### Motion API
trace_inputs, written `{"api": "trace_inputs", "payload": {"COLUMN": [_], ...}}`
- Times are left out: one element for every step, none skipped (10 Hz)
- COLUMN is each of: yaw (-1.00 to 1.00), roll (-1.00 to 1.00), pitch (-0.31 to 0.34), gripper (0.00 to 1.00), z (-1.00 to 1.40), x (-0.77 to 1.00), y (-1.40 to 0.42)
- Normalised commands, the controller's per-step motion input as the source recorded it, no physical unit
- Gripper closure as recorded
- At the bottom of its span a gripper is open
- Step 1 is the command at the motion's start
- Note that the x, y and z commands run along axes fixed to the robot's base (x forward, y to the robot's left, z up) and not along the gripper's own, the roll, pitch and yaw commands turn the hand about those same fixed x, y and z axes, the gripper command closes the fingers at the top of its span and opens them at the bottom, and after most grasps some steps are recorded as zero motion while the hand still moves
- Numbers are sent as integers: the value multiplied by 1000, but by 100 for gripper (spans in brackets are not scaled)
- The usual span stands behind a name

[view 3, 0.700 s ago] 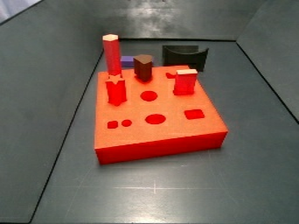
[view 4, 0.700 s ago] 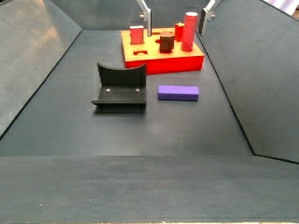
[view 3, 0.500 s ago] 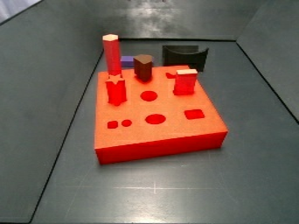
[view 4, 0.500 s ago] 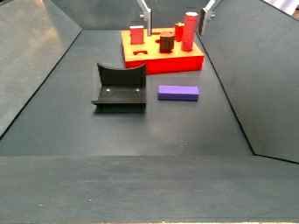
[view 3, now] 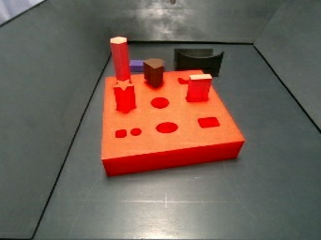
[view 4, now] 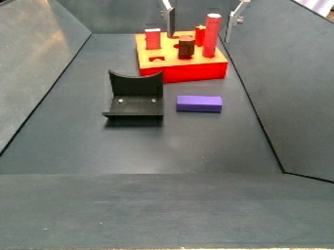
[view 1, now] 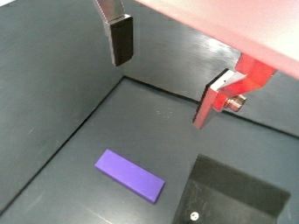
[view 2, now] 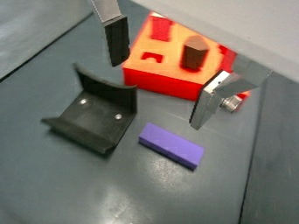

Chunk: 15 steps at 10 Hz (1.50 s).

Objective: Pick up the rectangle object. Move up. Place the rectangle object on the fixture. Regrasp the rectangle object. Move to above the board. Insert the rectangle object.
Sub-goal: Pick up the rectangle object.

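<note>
fingers (view 2: 114, 39) spread apart, empty, hovering above rectangle object (view 2: 170, 144) lying ungrasped on bench (view 4: 196, 146) beside fixture (view 2: 93, 121).

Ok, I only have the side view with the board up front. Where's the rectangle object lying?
Observer: The rectangle object lies flat on the floor beside the fixture, not touching it, and clear of the board.
Operator: And the gripper?
Observer: The gripper is high up near the board, open, with nothing between its fingers.
Operator: Anything on the fixture?
Observer: No, its notch is bare.
</note>
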Motion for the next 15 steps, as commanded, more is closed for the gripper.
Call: {"api": "trace_inputs", "payload": {"yaw": [-1000,-1000,-1000,-1000,-1000,-1000,-1000,-1000,-1000,-1000,-1000,-1000,-1000,-991,-897], "roll": [0,0,0,21,17,17,13,16,23,30,24,6,0,-47,-140], "pitch": [0,-29,-44,-54,-50,-53,-54,-56,-59,-69,-73,-91,-149,-139,-109], "gripper": [0,0,0,0,0,0,0,0,0,0,0,0,0,0,0], "z": [-337,-629,-677,-923,-923,-923,-926,-934,-917,-909,-911,-891,-823,-597,-246], "x": [0,0,0,-34,-31,-34,-40,-37,-37,-34,-31,-29,-46,-23,0], "y": [0,0,0,0,0,0,0,0,0,-11,-9,0,0,-14,-83]}}
